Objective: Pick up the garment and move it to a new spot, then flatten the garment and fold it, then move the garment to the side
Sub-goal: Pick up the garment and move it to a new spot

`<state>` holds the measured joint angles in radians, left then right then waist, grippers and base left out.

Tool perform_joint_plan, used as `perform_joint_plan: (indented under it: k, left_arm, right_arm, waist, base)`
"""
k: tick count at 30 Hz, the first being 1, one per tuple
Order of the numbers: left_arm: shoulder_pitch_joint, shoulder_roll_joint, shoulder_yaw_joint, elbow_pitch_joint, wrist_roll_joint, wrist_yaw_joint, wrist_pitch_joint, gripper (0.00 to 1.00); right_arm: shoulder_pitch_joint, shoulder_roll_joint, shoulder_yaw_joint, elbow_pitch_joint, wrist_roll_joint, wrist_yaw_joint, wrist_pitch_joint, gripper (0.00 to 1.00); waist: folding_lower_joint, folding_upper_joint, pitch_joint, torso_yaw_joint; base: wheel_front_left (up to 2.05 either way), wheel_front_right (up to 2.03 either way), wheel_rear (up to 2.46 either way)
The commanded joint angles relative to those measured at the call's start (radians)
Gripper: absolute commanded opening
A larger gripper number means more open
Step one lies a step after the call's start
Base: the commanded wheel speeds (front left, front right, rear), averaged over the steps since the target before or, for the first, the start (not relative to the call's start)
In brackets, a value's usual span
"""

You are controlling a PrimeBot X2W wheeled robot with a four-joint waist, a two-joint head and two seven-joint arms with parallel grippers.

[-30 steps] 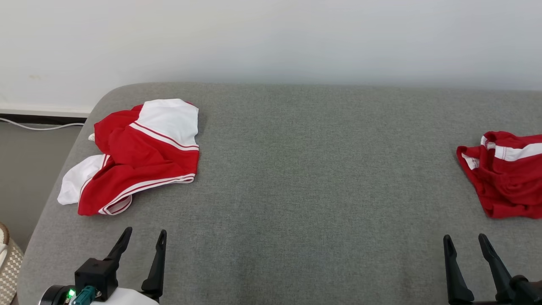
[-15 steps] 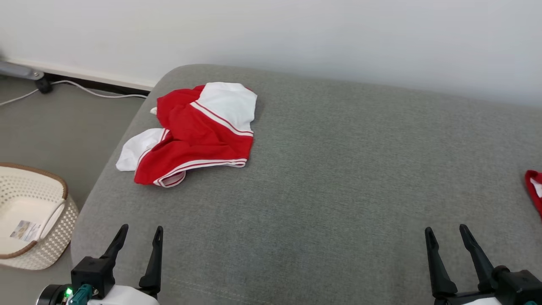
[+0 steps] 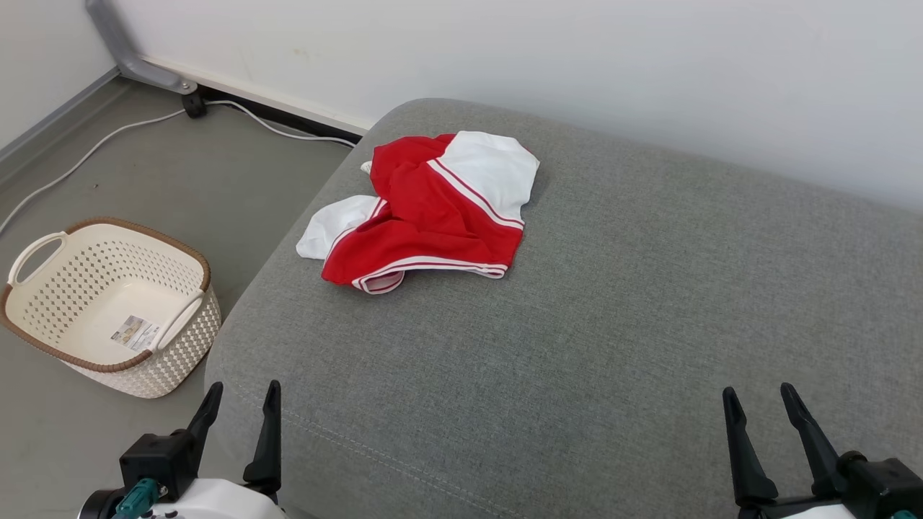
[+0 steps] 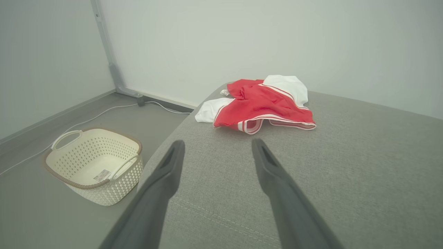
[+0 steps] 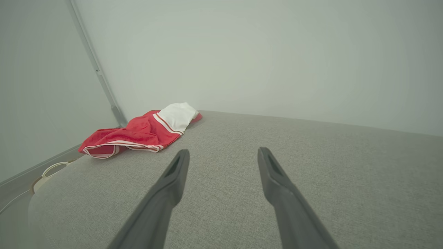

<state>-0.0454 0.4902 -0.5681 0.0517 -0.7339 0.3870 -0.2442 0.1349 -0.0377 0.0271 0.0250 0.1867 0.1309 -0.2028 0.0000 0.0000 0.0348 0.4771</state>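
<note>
Red-and-white garment [image 3: 433, 209] lying well ahead of the wide-spread, empty left end effector [image 3: 244, 386], farther ahead-left of the equally wide right end effector [image 3: 757, 389].

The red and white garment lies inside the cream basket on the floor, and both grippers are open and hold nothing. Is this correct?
Not quite. The head view shows the garment on the grey cushion, near its far left corner, not inside the basket, which stands on the floor beside the cushion. The left gripper and right gripper are open and hold nothing.
</note>
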Motion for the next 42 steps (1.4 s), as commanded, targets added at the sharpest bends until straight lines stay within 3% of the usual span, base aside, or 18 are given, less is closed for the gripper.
perform_joint_plan:
  k: [1, 15, 21, 32, 42]
  left_arm:
    - [-0.036, 0.016, 0.05, -0.013, -0.008, -0.006, -0.012, 1.0]
    - [-0.03, -0.078, 0.145, 0.01, 0.02, -0.041, -0.017, 1.0]
    - [-0.044, -0.105, 0.162, 0.04, 0.08, -0.085, -0.017, 1.0]
    - [-0.112, -0.103, 0.151, 0.127, 0.137, -0.212, -0.017, 1.0]
    - [-0.141, -0.132, 0.194, 0.184, 0.168, -0.256, -0.018, 1.0]
  right_arm:
    - [-0.026, -0.013, 0.022, -0.015, 0.009, 0.0, -0.006, 1.0]
    - [-0.037, -0.013, 0.018, -0.001, 0.021, 0.0, -0.019, 1.0]
    - [-0.045, -0.013, 0.024, 0.004, 0.018, 0.0, -0.021, 1.0]
    - [-0.061, -0.013, 0.025, 0.002, 0.006, 0.0, -0.02, 1.0]
    - [-0.068, -0.013, 0.026, -0.004, 0.002, 0.0, -0.015, 1.0]
  waist:
    - [0.0, 0.0, -0.001, 0.007]
    - [0.0, 0.0, 0.011, 0.011]
    - [0.0, 0.0, 0.019, 0.005]
    - [0.0, 0.0, 0.034, -0.001]
    - [0.0, 0.0, 0.047, -0.013]
  base:
    - [0.0, 0.0, 0.0]
    - [0.0, 0.0, 0.0]
    - [0.0, 0.0, 0.0]
    - [0.0, 0.0, 0.0]
    - [0.0, 0.0, 0.0]
